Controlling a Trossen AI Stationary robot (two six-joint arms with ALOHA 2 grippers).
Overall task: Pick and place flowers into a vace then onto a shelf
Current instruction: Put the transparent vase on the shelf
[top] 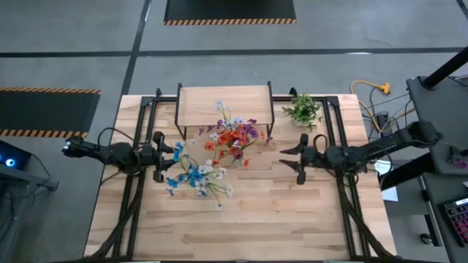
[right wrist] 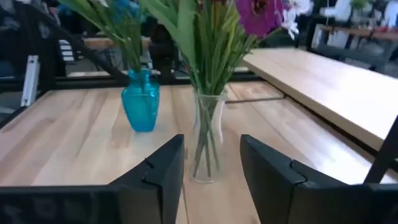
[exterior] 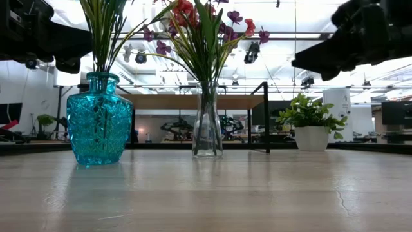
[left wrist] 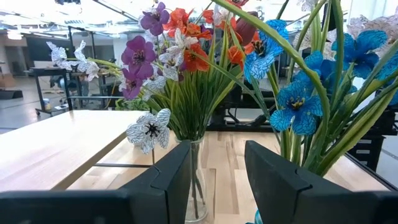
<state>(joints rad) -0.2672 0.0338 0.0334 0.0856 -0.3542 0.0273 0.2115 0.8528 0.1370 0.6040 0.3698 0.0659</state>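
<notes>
Orange-red, purple and white flowers [top: 234,137] stand in a clear glass vase [exterior: 207,122] on the table, just in front of the shelf [top: 225,102]. Blue and white flowers [top: 196,175] stand in a teal glass vase [exterior: 98,122] to its left and nearer. My left gripper [top: 157,157] hovers open at the left of both bouquets, pointing right. In its wrist view the clear vase [left wrist: 198,186] shows between its fingers, farther off. My right gripper [top: 296,155] hovers open at the right of the clear vase [right wrist: 208,143], pointing left at it.
A small bushy potted plant [top: 303,109] in a white pot stands at the shelf's right end. The shelf's black legs [exterior: 265,116] stand behind the clear vase. The near half of the plank tabletop [top: 241,226] is bare wood.
</notes>
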